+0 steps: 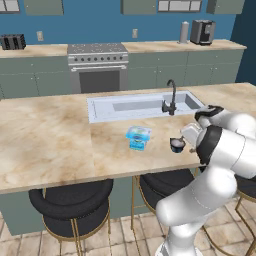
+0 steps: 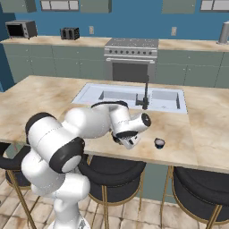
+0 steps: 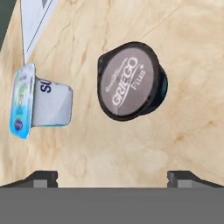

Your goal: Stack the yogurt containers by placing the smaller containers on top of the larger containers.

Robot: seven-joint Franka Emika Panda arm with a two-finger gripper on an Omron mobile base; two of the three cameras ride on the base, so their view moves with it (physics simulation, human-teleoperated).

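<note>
I have the table carrying both pots near its front edge, the blue tub left of the dark cup and apart from it. My end effector hangs off to the side of the cup, spread wide, grasping nothing. I judge an off-centre descent could tip the cup or shove it off the edge
</note>
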